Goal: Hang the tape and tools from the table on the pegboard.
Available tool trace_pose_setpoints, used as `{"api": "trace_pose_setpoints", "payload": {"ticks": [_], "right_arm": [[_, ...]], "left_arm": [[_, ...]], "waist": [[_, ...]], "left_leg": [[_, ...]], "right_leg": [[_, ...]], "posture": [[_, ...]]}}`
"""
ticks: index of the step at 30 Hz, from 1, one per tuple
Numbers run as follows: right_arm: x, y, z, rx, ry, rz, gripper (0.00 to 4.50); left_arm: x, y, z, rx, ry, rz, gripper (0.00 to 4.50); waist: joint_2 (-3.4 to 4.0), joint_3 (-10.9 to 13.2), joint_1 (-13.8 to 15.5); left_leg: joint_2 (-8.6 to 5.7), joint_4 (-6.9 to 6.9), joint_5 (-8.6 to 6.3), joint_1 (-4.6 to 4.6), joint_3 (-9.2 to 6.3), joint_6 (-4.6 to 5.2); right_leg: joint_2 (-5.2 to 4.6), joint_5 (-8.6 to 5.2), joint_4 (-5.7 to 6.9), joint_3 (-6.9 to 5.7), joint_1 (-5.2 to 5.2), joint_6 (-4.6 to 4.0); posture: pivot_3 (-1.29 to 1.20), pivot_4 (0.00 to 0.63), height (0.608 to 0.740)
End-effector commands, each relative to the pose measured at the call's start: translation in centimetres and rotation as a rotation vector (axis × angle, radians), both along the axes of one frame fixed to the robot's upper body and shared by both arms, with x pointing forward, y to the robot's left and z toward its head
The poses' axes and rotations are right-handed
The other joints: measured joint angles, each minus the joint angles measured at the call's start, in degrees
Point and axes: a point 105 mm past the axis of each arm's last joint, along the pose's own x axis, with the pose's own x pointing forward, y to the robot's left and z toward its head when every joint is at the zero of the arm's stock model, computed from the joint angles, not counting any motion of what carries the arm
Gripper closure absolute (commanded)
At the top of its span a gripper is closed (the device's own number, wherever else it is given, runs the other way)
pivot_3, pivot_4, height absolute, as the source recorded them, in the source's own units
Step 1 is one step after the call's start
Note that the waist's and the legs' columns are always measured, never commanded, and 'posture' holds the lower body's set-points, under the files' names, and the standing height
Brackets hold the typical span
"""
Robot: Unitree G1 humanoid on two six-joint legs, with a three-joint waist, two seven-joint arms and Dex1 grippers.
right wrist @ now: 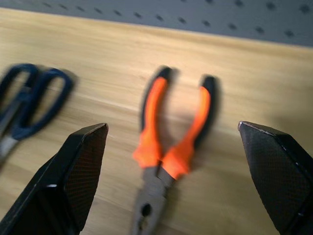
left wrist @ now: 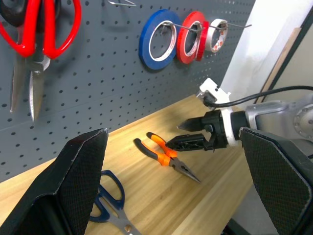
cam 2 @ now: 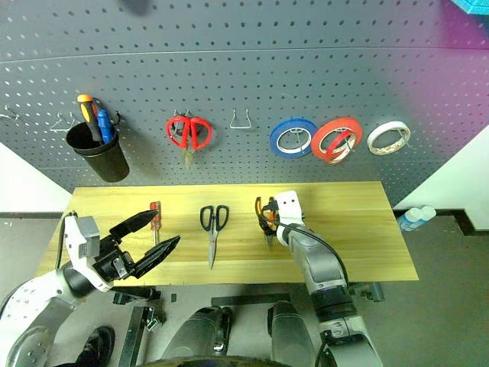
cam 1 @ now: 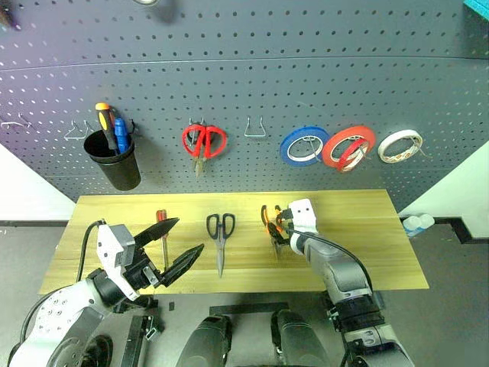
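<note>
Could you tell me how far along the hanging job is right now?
Done: the red tape ring hangs on the pegboard. In hand: the open right gripper hovers over the pliers. Left: the screwdriver and scissors lie on the table.

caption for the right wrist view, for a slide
Open right hand poised over orange-handled pliers lying on the wooden table.

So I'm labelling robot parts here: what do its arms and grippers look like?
Both arms are rounded silver-grey metal segments with a black cable running along each. The left gripper and right gripper each have two black, wedge-shaped fingers with a fine textured surface, mounted behind a white wrist block.
</note>
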Motion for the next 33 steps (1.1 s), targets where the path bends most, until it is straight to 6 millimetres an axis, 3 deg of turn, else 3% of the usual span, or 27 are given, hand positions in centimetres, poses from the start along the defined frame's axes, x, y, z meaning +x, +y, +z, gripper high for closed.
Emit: {"api": "trace_pose_setpoints", "payload": {"ticks": [1,14,21,29,33], "right_arm": [[0.3,0.2,1.2,0.023,0.013,-0.043,0.03],[0.4,2.7,1.8,0.111,0.067,-0.032,0.03],[0.7,3.0,0.5,0.065,0.099,-0.046,0.03],[1.0,3.8,0.1,0.073,0.118,-0.04,0.03],[1.3,3.6,-0.3,0.054,0.126,-0.055,0.03]], "left_arm": [[-0.4,0.0,1.1,0.007,-0.053,0.0,0.0],[-0.7,0.5,0.2,0.009,-0.043,-0.007,0.0],[-1.3,0.6,-0.1,0.01,-0.034,-0.01,0.0],[-1.4,-0.1,0.7,0.012,-0.043,-0.016,0.0],[-1.3,-0.5,1.2,0.011,-0.045,-0.018,0.0]], "waist": [[0.03,0.2,0.0],[0.11,0.9,-0.1],[0.06,1.2,-0.1],[-0.08,1.4,-0.1],[-0.08,1.4,-0.1]], "left_leg": [[0.0,0.0,0.0,0.0,-0.01,0.0],[0.0,-0.14,0.0,-0.11,-0.03,0.01],[0.01,-0.26,0.0,-0.13,-0.03,0.0],[0.01,-0.68,0.05,-0.15,-0.03,-0.08],[0.01,-0.77,0.13,-0.63,-0.03,-0.2]], "right_leg": [[0.0,0.0,0.0,0.0,0.0,0.0],[-0.01,0.02,-0.12,-0.03,-0.12,0.04],[-0.01,-0.01,-0.15,-0.02,-0.19,0.01],[-0.03,0.06,-0.15,-0.02,-0.41,0.13],[-0.03,0.08,-0.09,-0.03,-1.0,0.12]], "posture": [[0.08,0.225,0.74],[0.09,0.236,0.74],[0.1,0.242,0.74],[0.12,0.244,0.74],[0.13,0.244,0.74]]}}
